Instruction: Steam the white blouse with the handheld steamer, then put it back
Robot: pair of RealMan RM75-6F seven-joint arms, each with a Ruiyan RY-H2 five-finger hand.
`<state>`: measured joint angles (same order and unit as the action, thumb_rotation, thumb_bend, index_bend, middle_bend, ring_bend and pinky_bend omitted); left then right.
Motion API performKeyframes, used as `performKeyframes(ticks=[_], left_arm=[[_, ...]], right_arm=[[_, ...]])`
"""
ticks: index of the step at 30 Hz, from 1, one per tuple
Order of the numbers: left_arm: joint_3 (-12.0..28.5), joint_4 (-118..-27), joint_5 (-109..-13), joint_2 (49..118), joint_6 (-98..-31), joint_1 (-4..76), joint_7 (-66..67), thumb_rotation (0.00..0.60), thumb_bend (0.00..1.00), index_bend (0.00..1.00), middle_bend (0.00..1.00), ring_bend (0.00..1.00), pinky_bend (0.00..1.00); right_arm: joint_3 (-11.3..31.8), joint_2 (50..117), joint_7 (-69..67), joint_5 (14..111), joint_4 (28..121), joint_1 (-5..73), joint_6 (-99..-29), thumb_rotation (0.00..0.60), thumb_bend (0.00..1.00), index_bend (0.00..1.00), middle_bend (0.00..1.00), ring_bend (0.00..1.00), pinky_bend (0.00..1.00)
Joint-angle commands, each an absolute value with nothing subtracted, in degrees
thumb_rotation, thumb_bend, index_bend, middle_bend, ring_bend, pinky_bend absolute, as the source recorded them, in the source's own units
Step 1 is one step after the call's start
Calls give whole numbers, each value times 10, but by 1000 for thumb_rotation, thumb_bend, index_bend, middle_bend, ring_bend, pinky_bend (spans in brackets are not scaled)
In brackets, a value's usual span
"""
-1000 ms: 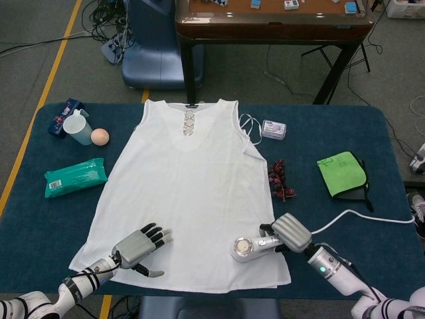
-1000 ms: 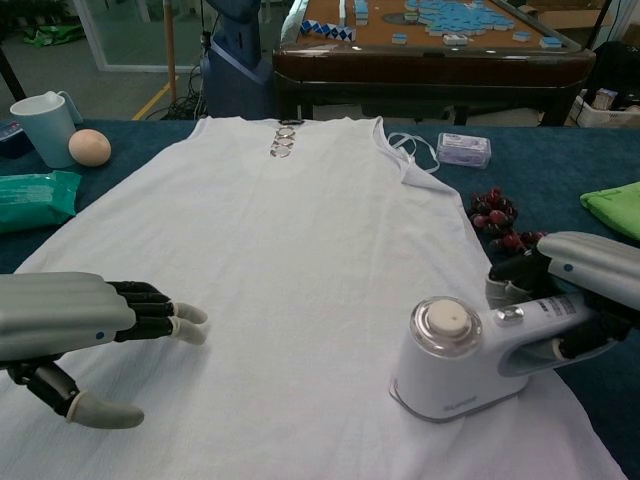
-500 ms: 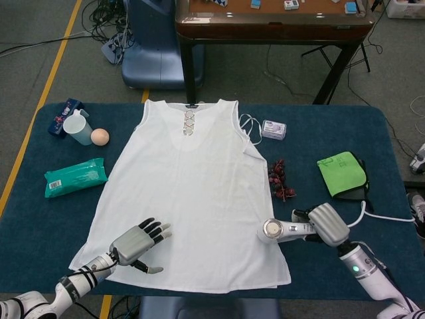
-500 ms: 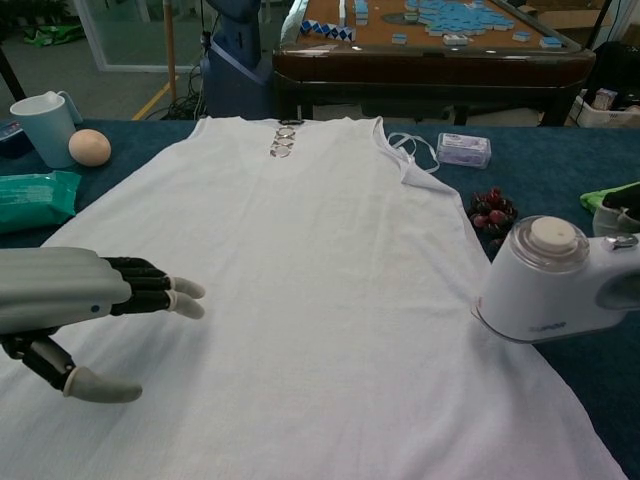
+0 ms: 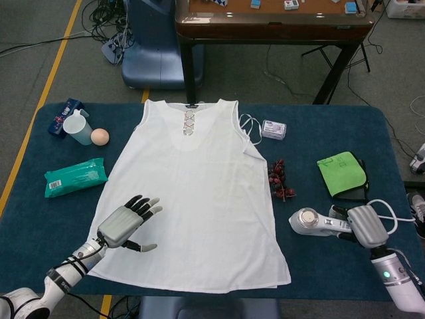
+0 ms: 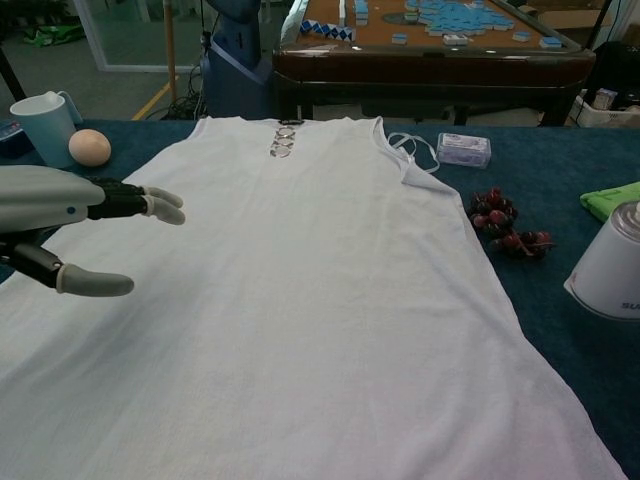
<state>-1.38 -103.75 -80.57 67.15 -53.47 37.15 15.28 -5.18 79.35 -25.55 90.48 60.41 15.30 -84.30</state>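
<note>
The white blouse (image 5: 189, 186) (image 6: 300, 290) lies flat on the blue table, neckline away from me. My right hand (image 5: 367, 226) grips the handle of the white handheld steamer (image 5: 313, 222) (image 6: 610, 265), which is off the blouse, over bare table to its right; its cord (image 5: 387, 212) loops behind. In the chest view only the steamer's head shows at the right edge. My left hand (image 5: 124, 222) (image 6: 60, 215) hovers over the blouse's lower left part, fingers spread, holding nothing.
Left of the blouse are a pale cup (image 5: 78, 127), a peach ball (image 5: 99, 136) and a teal wipes pack (image 5: 75, 177). To its right lie grapes (image 5: 280, 181), a small white box (image 5: 273, 129) and a green cloth (image 5: 342, 173). A wooden table (image 5: 272, 23) stands behind.
My right hand carried the steamer rightward, off the blouse's lower right part onto bare table. My left hand lifted and drew away from me, still spread.
</note>
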Motion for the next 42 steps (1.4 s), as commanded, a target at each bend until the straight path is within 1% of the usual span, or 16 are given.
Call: performKeyframes(ticks=[1, 5, 8, 11, 13, 16, 19, 22, 23, 24, 28, 31, 34, 37, 42], left_arm=[[-15, -1037, -805, 670, -534, 369, 151, 119, 130, 58, 0, 0, 0], [-20, -1036, -803, 669, -533, 365, 153, 120, 130, 58, 0, 0, 0], [-21, -1034, -801, 669, -531, 364, 153, 120, 130, 58, 0, 0, 0], [-22, -1031, -800, 670, -527, 363, 153, 120, 130, 58, 0, 0, 0], [-23, -1030, -800, 671, -525, 363, 154, 120, 130, 57, 0, 0, 0], [-22, -1029, -800, 672, -525, 363, 153, 120, 129, 58, 0, 0, 0], [-21, -1029, -801, 672, -525, 363, 151, 120, 130, 58, 0, 0, 0], [-21, -1029, -803, 672, -525, 362, 151, 121, 130, 57, 0, 0, 0], [-21, -1029, -803, 672, -526, 362, 150, 121, 130, 58, 0, 0, 0], [-21, -1029, -804, 671, -526, 361, 150, 121, 130, 58, 0, 0, 0], [-21, -1031, -805, 669, -527, 359, 150, 121, 130, 57, 0, 0, 0], [-21, -1032, -804, 667, -530, 357, 149, 120, 130, 57, 0, 0, 0], [-19, -1034, -802, 663, -536, 353, 143, 120, 130, 58, 0, 0, 0], [-15, -1033, -796, 658, -549, 344, 130, 121, 130, 58, 0, 0, 0], [-6, -1027, -791, 653, -584, 323, 91, 120, 129, 57, 0, 0, 0]], right_arm=[[-38, 818, -275, 892, 570, 146, -829, 600, 504, 829, 814, 804, 784], [-34, 838, -285, 892, 544, 145, -819, 600, 503, 829, 798, 783, 764], [-33, 848, -295, 890, 531, 143, -808, 600, 486, 829, 758, 736, 727], [-30, 856, -297, 889, 521, 140, -803, 600, 399, 825, 719, 695, 702], [-29, 859, -299, 888, 519, 138, -800, 600, 336, 798, 694, 667, 682], [-27, 857, -298, 886, 522, 137, -794, 600, 248, 722, 644, 615, 647], [-26, 850, -294, 884, 534, 135, -786, 600, 151, 609, 566, 538, 608], [-25, 841, -288, 882, 546, 133, -779, 600, 57, 505, 483, 461, 541], [-25, 839, -287, 882, 551, 133, -776, 600, 40, 484, 466, 444, 525], [-26, 835, -285, 882, 556, 133, -772, 600, 17, 442, 435, 411, 496], [-28, 821, -277, 882, 577, 131, -762, 600, 0, 293, 341, 303, 400], [-29, 810, -274, 884, 593, 129, -763, 600, 0, 233, 304, 265, 371], [-28, 797, -273, 890, 612, 126, -772, 600, 0, 208, 287, 252, 356], [-26, 780, -272, 899, 636, 124, -786, 600, 0, 207, 287, 251, 355], [-24, 743, -266, 918, 691, 124, -812, 600, 0, 208, 333, 259, 355]])
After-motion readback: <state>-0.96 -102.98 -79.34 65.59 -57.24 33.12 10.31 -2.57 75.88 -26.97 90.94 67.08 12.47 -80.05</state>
